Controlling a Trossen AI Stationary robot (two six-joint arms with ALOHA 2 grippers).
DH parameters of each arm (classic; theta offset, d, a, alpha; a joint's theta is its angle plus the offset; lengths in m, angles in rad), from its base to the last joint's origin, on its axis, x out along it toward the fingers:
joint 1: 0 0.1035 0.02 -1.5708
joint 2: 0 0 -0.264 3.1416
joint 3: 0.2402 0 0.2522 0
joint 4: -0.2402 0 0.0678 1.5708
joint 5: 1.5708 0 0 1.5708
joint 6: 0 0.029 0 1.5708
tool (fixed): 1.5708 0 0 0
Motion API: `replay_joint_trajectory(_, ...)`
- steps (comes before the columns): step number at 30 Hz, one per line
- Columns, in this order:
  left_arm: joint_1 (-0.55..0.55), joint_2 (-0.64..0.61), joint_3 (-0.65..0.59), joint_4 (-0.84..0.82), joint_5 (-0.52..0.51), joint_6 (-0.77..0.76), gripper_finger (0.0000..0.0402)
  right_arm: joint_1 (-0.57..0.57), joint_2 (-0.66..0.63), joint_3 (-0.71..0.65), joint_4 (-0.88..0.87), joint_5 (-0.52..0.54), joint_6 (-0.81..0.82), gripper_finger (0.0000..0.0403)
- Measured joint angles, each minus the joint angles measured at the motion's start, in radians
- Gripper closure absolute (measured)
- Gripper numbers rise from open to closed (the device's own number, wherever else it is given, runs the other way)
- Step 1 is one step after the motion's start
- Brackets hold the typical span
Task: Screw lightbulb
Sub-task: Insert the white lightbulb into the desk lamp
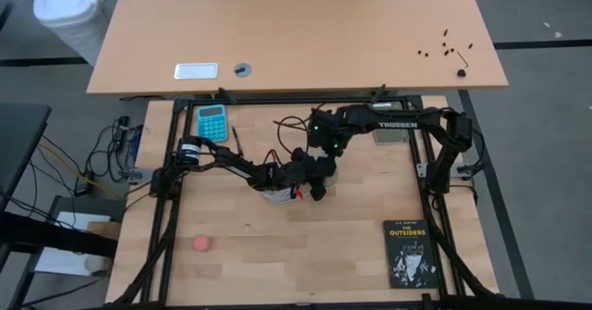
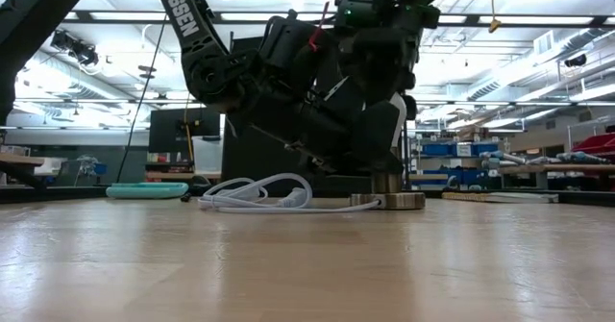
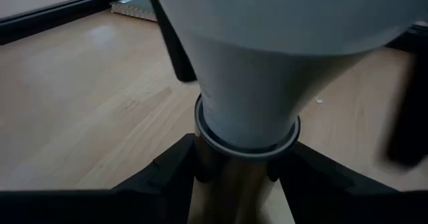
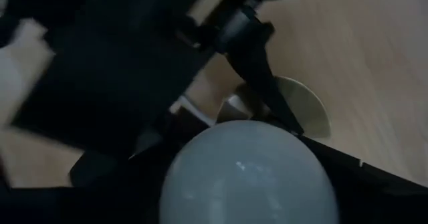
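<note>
The white frosted lightbulb (image 3: 247, 83) stands upright with its neck in a brass socket (image 3: 231, 180). The socket's round base disc (image 2: 386, 201) rests on the table's middle, and its white cord (image 2: 258, 193) lies coiled beside it. My left gripper (image 1: 294, 184) reaches in low from the table's left and is shut on the socket under the bulb. My right gripper (image 1: 320, 173) comes down steeply from above, its fingers around the bulb's dome (image 4: 247, 177). The two grippers hide the bulb in the high and low views. My left gripper pinches the socket's brass stem (image 3: 214, 184) between its two fingers (image 3: 157, 174), just under the bulb's neck. The fingers come nearly level from the table's left and lie across the upright stem. The socket's disc stays on the table. My right gripper has the bulb's wide upper part (image 4: 200, 164) between its two fingers (image 4: 374, 184), coming from above and pointing steeply down. No gap shows on either side in the right wrist view. The bulb stands upright in the socket.
A teal calculator (image 1: 212, 122) lies at the far left of the table, a red ball (image 1: 202, 244) near the front left and a black book (image 1: 410, 253) at the front right. A second wooden desk (image 1: 296, 32) stands beyond the far edge.
</note>
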Motion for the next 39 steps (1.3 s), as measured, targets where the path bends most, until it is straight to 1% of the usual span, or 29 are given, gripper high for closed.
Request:
replay_joint_trajectory(2, -0.001, 0.000, 0.000, 0.000, 0.001, 0.000, 0.0208, -0.012, 0.000, 0.024, -0.031, -0.032, -0.060, 0.0092)
replay_joint_trajectory(5, -0.003, 0.000, 0.000, 0.000, 0.000, 0.000, 0.0208, -0.025, -0.001, 0.055, -0.053, -0.037, -0.154, 0.0070)
replay_joint_trajectory(8, -0.003, 0.001, 0.000, 0.000, 0.002, -0.001, 0.0208, -0.051, -0.001, 0.080, -0.118, -0.043, -0.237, 0.0049)
replay_joint_trajectory(10, -0.003, 0.001, 0.000, 0.000, 0.002, -0.003, 0.0208, -0.080, -0.015, 0.090, -0.158, -0.083, -0.272, 0.0037)
replay_joint_trajectory(12, -0.003, 0.001, 0.000, -0.005, 0.002, -0.002, 0.0208, -0.103, -0.046, 0.090, -0.181, -0.123, -0.276, 0.0026)
replay_joint_trajectory(15, -0.003, 0.000, 0.001, -0.009, 0.004, -0.006, 0.0208, -0.118, -0.110, 0.083, -0.219, -0.128, -0.296, 0.0017)
replay_joint_trajectory(17, -0.004, 0.000, 0.001, -0.015, 0.005, -0.002, 0.0208, -0.121, -0.162, 0.060, -0.209, -0.130, -0.300, 0.0015)
replay_joint_trajectory(19, -0.004, 0.000, 0.002, -0.025, 0.005, 0.000, 0.0208, -0.121, -0.226, 0.018, -0.163, -0.126, -0.295, 0.0016)
replay_joint_trajectory(21, -0.004, -0.002, 0.002, -0.034, 0.005, 0.000, 0.0208, -0.121, -0.298, -0.063, -0.072, -0.108, -0.280, 0.0019)
replay_joint_trajectory(23, -0.004, -0.002, 0.002, -0.037, 0.005, -0.002, 0.0208, -0.120, -0.367, -0.180, 0.050, -0.109, -0.255, 0.0024)
replay_joint_trajectory(27, -0.004, -0.002, 0.002, -0.037, 0.006, -0.002, 0.0208, -0.118, -0.502, -0.448, 0.362, -0.167, -0.184, 0.0033)
replay_joint_trajectory(31, -0.004, -0.002, 0.002, -0.035, 0.020, -0.004, 0.0208, -0.098, -0.568, -0.648, 0.608, -0.173, -0.111, 0.0039)
replay_joint_trajectory(33, -0.006, -0.002, 0.002, -0.033, 0.021, -0.007, 0.0208, -0.086, -0.581, -0.698, 0.694, -0.163, -0.087, 0.0041)
replay_joint_trajectory(36, -0.007, -0.002, 0.001, -0.030, 0.027, -0.008, 0.0208, -0.066, -0.571, -0.733, 0.711, -0.116, -0.078, 0.0044)
replay_joint_trajectory(39, -0.007, -0.002, 0.001, -0.031, 0.028, -0.008, 0.0208, -0.052, -0.557, -0.733, 0.729, -0.098, -0.083, 0.0047)
